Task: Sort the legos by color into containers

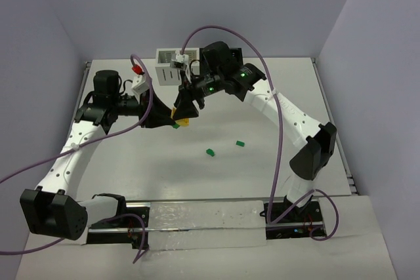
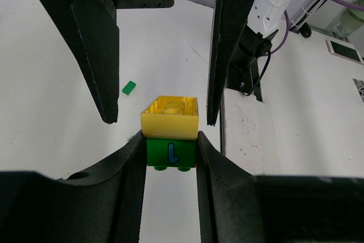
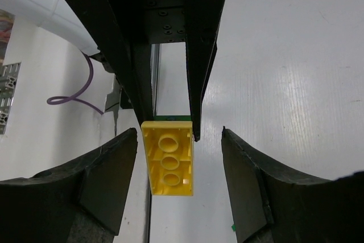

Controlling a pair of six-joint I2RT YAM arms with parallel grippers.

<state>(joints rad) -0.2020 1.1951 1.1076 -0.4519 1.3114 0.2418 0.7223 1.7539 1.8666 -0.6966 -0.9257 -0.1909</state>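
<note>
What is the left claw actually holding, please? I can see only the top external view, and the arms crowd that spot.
Observer: The left claw is shut on a green brick, with a yellow brick stacked on it.
Operator: Thank you. Has the right claw gripped the yellow one?
Observer: Not yet. In the right wrist view the right claw is open, its fingers either side of the yellow brick with gaps showing.
Operator: Is there any marking on the green brick?
Observer: Yes, a blue L-shaped mark on the face turned to the left wrist camera.
</note>
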